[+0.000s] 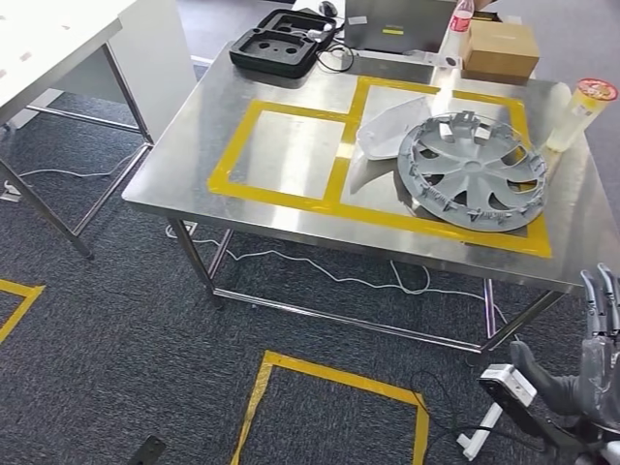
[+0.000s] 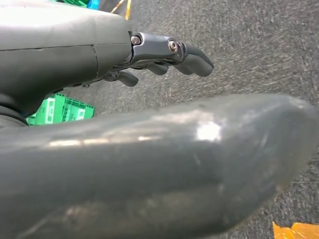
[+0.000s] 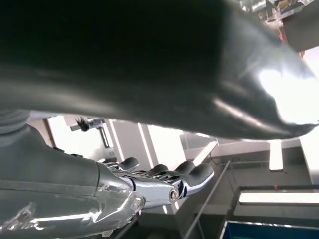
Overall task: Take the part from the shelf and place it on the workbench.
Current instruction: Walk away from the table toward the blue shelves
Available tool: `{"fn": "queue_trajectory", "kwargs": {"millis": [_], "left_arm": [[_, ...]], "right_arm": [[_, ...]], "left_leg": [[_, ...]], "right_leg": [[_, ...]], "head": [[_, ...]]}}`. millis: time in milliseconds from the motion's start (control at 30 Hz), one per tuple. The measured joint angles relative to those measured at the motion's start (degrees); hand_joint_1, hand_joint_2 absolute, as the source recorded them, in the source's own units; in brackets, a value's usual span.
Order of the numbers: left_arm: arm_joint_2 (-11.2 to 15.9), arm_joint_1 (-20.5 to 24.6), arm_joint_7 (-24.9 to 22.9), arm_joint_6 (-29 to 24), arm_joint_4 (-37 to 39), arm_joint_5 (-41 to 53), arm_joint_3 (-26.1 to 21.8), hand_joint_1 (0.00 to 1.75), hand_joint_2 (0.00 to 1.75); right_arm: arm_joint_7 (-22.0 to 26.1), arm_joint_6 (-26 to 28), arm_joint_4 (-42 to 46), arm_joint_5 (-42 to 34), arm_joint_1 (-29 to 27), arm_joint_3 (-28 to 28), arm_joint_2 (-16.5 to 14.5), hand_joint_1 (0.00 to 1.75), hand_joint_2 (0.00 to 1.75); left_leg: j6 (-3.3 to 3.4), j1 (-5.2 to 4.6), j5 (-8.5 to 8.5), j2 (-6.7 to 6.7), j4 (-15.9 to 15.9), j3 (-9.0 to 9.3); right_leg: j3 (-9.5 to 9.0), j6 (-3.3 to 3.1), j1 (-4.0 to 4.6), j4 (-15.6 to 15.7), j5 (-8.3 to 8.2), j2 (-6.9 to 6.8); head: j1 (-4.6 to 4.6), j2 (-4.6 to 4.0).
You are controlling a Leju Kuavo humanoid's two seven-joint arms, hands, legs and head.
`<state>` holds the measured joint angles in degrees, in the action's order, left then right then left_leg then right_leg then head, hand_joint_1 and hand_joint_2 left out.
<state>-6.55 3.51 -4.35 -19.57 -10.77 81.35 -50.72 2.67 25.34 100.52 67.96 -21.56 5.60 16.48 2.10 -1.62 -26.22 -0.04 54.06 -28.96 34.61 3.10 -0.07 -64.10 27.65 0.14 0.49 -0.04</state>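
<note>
— Table first: what is on it?

— Steel workbench [image 1: 293, 208] across the middle of the frame, with yellow tape [image 1: 241, 136] marking two boxes on its top. The grey hubcap [image 1: 472, 170] lies flat in the right-hand box, partly over a white plastic piece [image 1: 387, 126]. A clear container [image 1: 581, 114] with a red-and-yellow lid stands near the right edge of the table.

— And at the far side?

— Black foam tray [image 1: 281, 41] at the upper left of the table, a laptop [image 1: 394, 24] beside it, then a cardboard box [image 1: 501, 48] at the upper right. A white table [image 1: 44, 44] stands in the upper left of the frame. Grey carpet [image 1: 109, 339] below, with a yellow taped square [image 1: 336, 383] at lower centre and white cables [image 1: 322, 271] under the table.

— Right hand?

— Lower right corner of the frame, right hand [image 1: 596, 358] raised below the table edge, fingers [image 3: 188, 174] straight and apart from the thumb, holding nothing and touching nothing.

— Left hand?

— Left hand [image 2: 150, 149] hangs over the carpet, dark fingers [image 2: 188, 57] stretched out and clear of the thumb, nothing in it; a green crate [image 2: 60, 109] sits behind it
</note>
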Motion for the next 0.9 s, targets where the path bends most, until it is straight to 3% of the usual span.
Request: {"fn": "queue_trajectory", "kwargs": {"millis": [67, 200, 267, 333, 367, 400, 433, 467, 533, 600, 700, 733, 800, 867, 900], "left_arm": [[-0.1, 0.0, 0.7, 0.1, 0.0, -0.2, 0.0, 0.0, 0.0], [-0.5, 0.0, 2.2, 0.6, 0.0, -0.2, 0.0, 0.0, 0.0], [-0.9, 0.2, 2.6, 0.6, 0.0, 0.0, 0.0, 0.0, 0.0], [-1.2, 0.4, 2.8, 0.5, 0.0, 0.3, 0.0, 0.0, 0.0], [-1.2, 0.4, 2.8, 0.5, 0.0, 0.4, 0.0, 0.0, 0.0], [-1.3, 0.3, 2.7, 0.5, 0.0, 0.4, 0.0, 0.0, 0.0], [-1.3, 0.2, 2.7, 0.5, 0.0, 0.5, 0.0, 0.0, 0.0], [-1.3, 0.1, 2.6, 0.5, 0.0, 0.7, 0.0, 0.0, 0.0], [-1.3, 0.3, 2.6, 0.3, 0.0, 0.9, 0.0, 0.0, 0.0], [-1.5, 0.5, 2.7, 0.0, 0.0, 1.0, 0.0, 0.0, 0.0], [-1.6, 0.4, 2.8, -0.2, 0.0, 1.2, 0.0, 0.0, 0.0], [-1.7, 0.5, 2.7, -0.2, 0.0, 1.3, 0.0, 0.0, 0.0], [-1.7, 0.6, 2.7, -0.2, 0.0, 1.4, 0.0, 0.0, 0.0], [-1.8, 0.5, 2.7, -0.2, 0.0, 1.4, 0.0, 0.0, 0.0], [-1.8, 0.5, 2.7, -0.2, 0.0, 1.4, 0.0, 0.0, 0.0]], "right_arm": [[0.4, -0.5, -0.4, -2.1, -0.6, 0.6, -0.9, 0.0, 0.0], [6.1, -3.7, -8.4, -10.2, 0.6, 4.5, -5.2, 0.0, 0.0], [10.7, -4.1, -19.5, -12.9, 5.0, 8.4, -7.9, 0.0, 0.0], [14.3, -3.6, -32.3, -14.3, 9.0, 13.2, -9.9, 0.0, 0.0], [15.3, -3.2, -38.3, -14.7, 10.3, 15.5, -10.6, 0.0, 0.0], [15.6, -2.8, -43.6, -15.1, 11.6, 17.3, -11.2, 0.0, 0.0], [15.3, -2.5, -49.0, -15.5, 13.1, 18.9, -11.8, 0.0, 0.0], [14.4, -2.5, -54.5, -15.9, 14.6, 20.6, -12.3, 0.0, 0.0], [11.8, -3.0, -63.6, -16.8, 16.6, 23.7, -13.3, 0.0, 0.0], [8.3, -4.3, -69.8, -17.7, 17.7, 26.4, -14.5, 0.0, 0.0], [1.4, -6.6, -77.0, -19.1, 19.4, 29.8, -16.6, 0.0, 0.0], [-0.4, -7.2, -78.8, -19.5, 19.7, 30.7, -17.3, 0.0, 0.0], [-2.4, -7.9, -81.4, -20.1, 20.2, 32.4, -18.3, 0.0, 0.0], [-3.2, -8.3, -83.3, -20.4, 20.9, 33.5, -19.0, 0.0, 0.0], [-3.8, -8.6, -84.1, -20.4, 21.1, 33.9, -19.2, 0.0, 0.0]], "left_leg": [[-0.29, -0.19, 0.22, -0.02, 0.2, -0.29], [-1.37, -0.05, 0.46, -0.02, 0.7, -1.01], [-2.2, 0.08, -1.9, -0.1, 3.8, -2.7], [-3.05, 0.52, -6.07, -0.14, 11.0, -6.17], [-3.38, 0.82, -7.47, -0.13, 14.3, -7.76], [-3.66, 1.12, -7.84, -0.13, 16.2, -8.57], [-3.93, 1.41, -7.02, -0.12, 16.0, -8.28], [-4.21, 1.69, -5.28, -0.11, 13.6, -6.89], [-4.84, 2.2, -1.74, -0.18, 5.8, -2.66], [-4.49, 2.33, -0.62, -0.49, 1.4, -0.54], [-2.8, 2.13, -0.45, -0.56, 1.3, -0.94], [-2.31, 2.15, -0.25, -0.53, 1.2, -1.03], [-1.56, 2.11, 0.13, -0.48, 1.2, -1.27], [-1.18, 1.84, 0.34, -0.4, 1.2, -1.63], [-1.09, 1.72, 0.42, -0.35, 1.2, -1.76]], "right_leg": [[-4.07, -0.81, 0.38, 6.5, -1.0, -0.11], [-4.79, -1.96, 0.52, 8.4, -1.77, -0.03], [-4.41, -2.36, 0.08, 9.0, -2.65, 0.07], [-3.69, -2.34, -0.18, 9.0, -3.18, -0.06], [-3.3, -2.21, -0.3, 9.0, -3.38, -0.22], [-2.95, -2.04, -0.44, 9.0, -3.57, -0.32], [-2.63, -1.83, -0.62, 8.9, -3.77, -0.34], [-2.38, -1.58, -0.84, 8.7, -3.93, -0.29], [-1.91, -0.9, -1.08, 8.2, -4.0, -0.33], [-1.29, -0.15, -1.05, 7.5, -4.07, -0.42], [-0.71, 0.84, -1.22, 7.4, -4.37, -0.22], [-0.31, 1.05, -1.29, 6.7, -3.73, -0.21], [2.14, 1.24, -1.3, 1.3, -0.31, -0.24], [5.63, 1.26, -1.19, -7.0, 3.67, -0.25], [6.53, 1.19, -1.14, -9.5, 4.48, -0.24]], "head": [[-0.03, 0.0], [-0.06, 0.0], [-0.29, 0.0], [-0.58, 0.0], [-0.66, 0.0], [-0.67, 0.0], [-0.68, 0.0], [-0.7, 0.0], [-0.71, 0.0], [-0.65, 0.0], [-0.58, 0.0], [-0.49, 0.0], [-0.17, 0.0], [0.06, 0.0], [0.06, 0.0]]}}
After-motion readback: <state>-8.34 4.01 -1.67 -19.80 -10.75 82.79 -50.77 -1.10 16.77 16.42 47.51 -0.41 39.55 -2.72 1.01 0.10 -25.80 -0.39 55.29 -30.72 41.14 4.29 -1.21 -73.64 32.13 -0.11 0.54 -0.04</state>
